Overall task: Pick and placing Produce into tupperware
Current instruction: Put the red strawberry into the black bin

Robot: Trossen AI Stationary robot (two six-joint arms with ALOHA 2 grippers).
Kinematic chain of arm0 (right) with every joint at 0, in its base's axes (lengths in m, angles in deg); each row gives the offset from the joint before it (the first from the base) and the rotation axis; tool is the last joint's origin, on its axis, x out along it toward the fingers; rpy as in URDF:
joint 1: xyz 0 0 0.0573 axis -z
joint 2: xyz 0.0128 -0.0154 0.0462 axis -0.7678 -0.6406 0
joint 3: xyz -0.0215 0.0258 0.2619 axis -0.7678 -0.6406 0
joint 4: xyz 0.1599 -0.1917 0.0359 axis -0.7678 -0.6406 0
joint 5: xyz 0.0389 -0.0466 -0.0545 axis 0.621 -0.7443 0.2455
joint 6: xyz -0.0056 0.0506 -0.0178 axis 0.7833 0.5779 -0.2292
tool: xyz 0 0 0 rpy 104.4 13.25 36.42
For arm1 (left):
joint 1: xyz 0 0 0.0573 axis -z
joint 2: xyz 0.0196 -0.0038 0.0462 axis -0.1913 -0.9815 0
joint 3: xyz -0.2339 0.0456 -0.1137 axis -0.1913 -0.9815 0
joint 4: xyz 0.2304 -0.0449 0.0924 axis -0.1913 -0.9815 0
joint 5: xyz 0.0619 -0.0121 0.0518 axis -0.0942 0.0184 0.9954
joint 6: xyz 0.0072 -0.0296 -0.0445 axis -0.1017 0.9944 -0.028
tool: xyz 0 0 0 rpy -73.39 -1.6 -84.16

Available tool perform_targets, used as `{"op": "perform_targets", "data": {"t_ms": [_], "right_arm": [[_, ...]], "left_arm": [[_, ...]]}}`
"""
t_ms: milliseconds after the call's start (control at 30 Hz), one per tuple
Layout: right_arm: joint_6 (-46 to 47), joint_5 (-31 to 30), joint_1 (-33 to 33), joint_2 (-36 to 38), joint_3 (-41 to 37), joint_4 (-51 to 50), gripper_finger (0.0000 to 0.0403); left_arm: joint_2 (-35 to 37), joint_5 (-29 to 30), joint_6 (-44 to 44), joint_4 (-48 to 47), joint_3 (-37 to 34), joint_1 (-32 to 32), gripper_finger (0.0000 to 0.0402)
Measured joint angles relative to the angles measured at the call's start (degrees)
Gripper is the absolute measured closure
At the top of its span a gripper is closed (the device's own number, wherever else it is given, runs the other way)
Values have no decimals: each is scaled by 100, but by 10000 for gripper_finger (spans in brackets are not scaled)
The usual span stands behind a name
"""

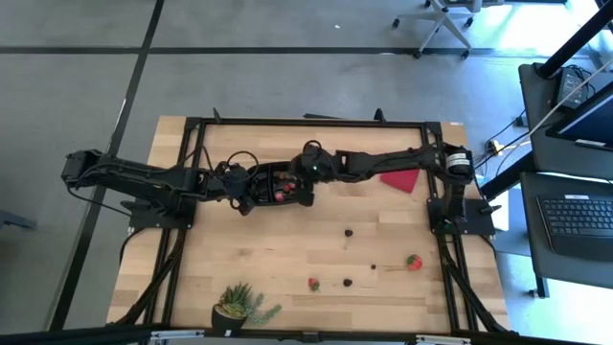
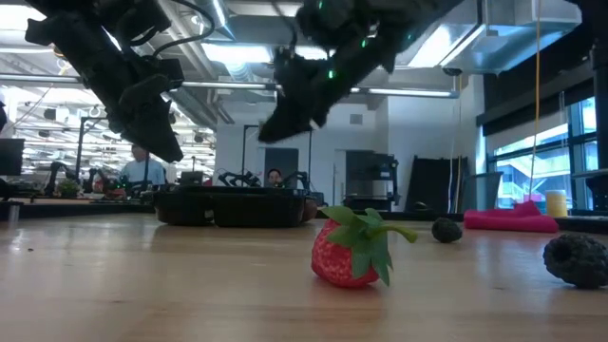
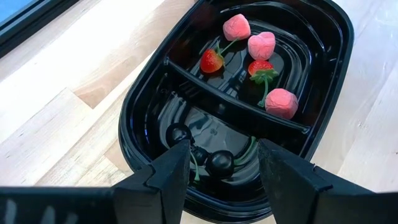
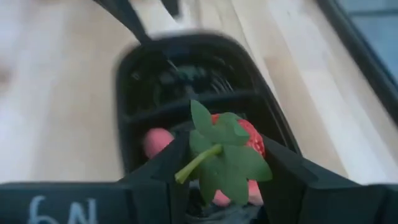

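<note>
The black tupperware [image 1: 278, 184] sits at the table's middle left. In the left wrist view the tupperware [image 3: 323, 74] holds several red and pink fruit pieces [image 3: 261, 45] in one compartment and dark berries [image 3: 219, 163] in another. My left gripper [image 3: 224, 180] hangs open above the tray's left end [image 1: 239, 187], touching nothing. My right gripper [image 4: 224, 168] is shut on a strawberry [image 4: 233, 146] with a green leafy top, above the tray's right end [image 1: 305, 172]. My right gripper pinches the strawberry by its red sides [image 4: 252, 140] between the two fingers. Its leafy top [image 4: 217, 155] is turned back toward the wrist. The fingers slant downward from the table's right side. The berry is lifted clear above the tray.
Loose produce lies on the near right of the table: a strawberry [image 1: 313, 284], another strawberry [image 1: 414, 260], and dark berries [image 1: 349, 231] [image 1: 347, 283]. A flat red object [image 1: 400, 179] lies under the right arm. A potted green plant [image 1: 239, 305] stands at the near edge.
</note>
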Motion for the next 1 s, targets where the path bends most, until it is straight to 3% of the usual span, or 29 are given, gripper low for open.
{"op": "perform_targets", "data": {"t_ms": [233, 667, 1000], "right_arm": [[492, 15, 191, -331, -7, -55, 238], [444, 15, 200, -372, -7, -220, 227], [468, 17, 198, -372, -4, -324, 142]], "left_arm": [[-2, 0, -2, 2, 0, 0, 223], [0, 0, -2, 0, 0, 0, 223], [-1, 0, 0, -1, 0, 2, 223]]}}
